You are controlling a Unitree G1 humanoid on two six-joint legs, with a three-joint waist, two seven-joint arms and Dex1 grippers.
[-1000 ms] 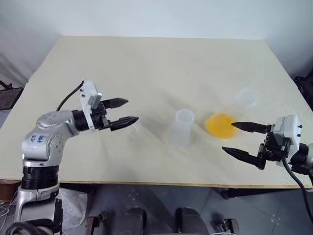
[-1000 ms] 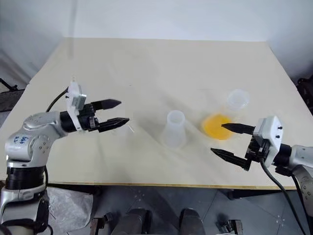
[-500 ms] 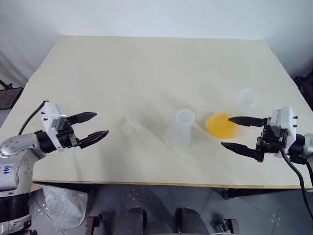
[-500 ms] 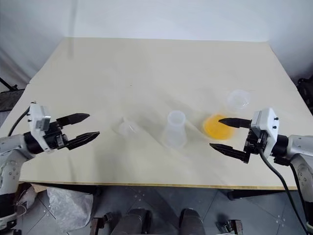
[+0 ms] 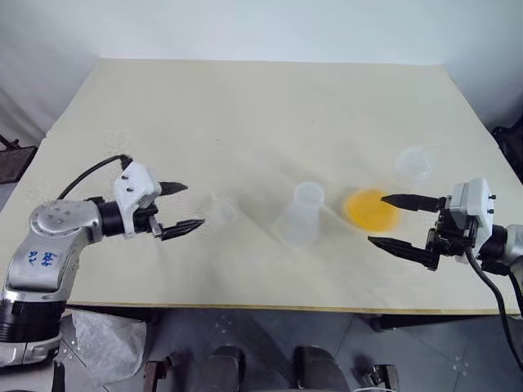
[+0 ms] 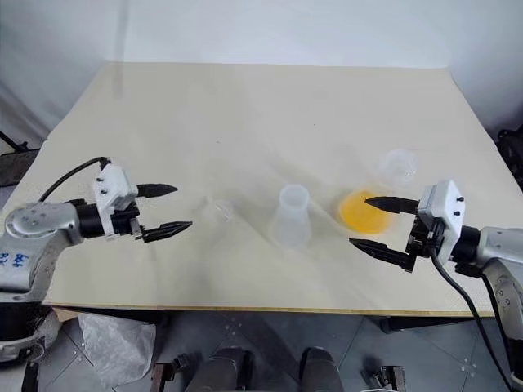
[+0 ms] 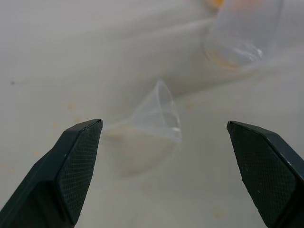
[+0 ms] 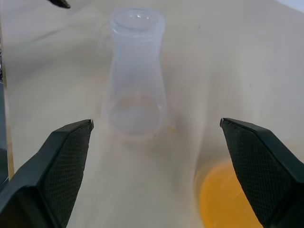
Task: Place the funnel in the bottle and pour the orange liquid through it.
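The funnel (image 5: 222,210) is small and clear and lies on its side on the cream table (image 5: 245,114). My left gripper (image 5: 194,204) is open just left of it, fingertips a little short of it; in the left wrist view the funnel (image 7: 156,111) lies between the fingers, beyond the tips. The translucent bottle (image 5: 301,214) stands upright mid-table, also in the right wrist view as the bottle (image 8: 136,71). The orange liquid (image 5: 372,208) sits in the bottom of a clear flask. My right gripper (image 5: 376,218) is open right beside it, holding nothing.
The clear flask's mouth (image 5: 413,162) shows above and to the right of the orange pool. The table's front edge (image 5: 261,306) runs just below both grippers. The far half of the table is bare.
The left gripper drew back to the left from over the funnel, then returned partway towards it, rolling a little. The funnel, the bottle and the right gripper stayed put.
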